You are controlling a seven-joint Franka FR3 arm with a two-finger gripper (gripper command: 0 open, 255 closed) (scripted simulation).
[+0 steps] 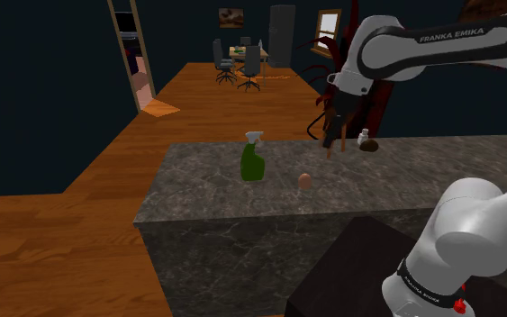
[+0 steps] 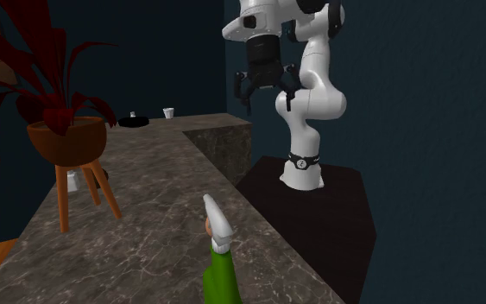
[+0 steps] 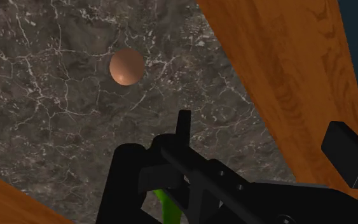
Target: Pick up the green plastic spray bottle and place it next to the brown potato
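The green spray bottle (image 1: 253,162) with a pale trigger head stands upright on the dark marble counter (image 1: 404,180), toward the shoulder view's left. A small brown egg (image 1: 305,180) lies a short way to its right, apart from it. My gripper (image 1: 330,126) hangs high above the counter, right of both, open and holding nothing. In the second exterior view the gripper (image 2: 268,93) is far behind the bottle (image 2: 219,259). In the wrist view the egg (image 3: 125,67) lies ahead of the gripper (image 3: 241,168), and a sliver of the green bottle (image 3: 165,203) shows beside one finger.
A red-leaved plant in a brown pot on a wooden stand (image 2: 66,138) occupies the counter near the arm. A black dish (image 2: 133,122) and a white cup (image 2: 169,112) sit at the far end. The counter edge drops to a wooden floor (image 1: 62,243).
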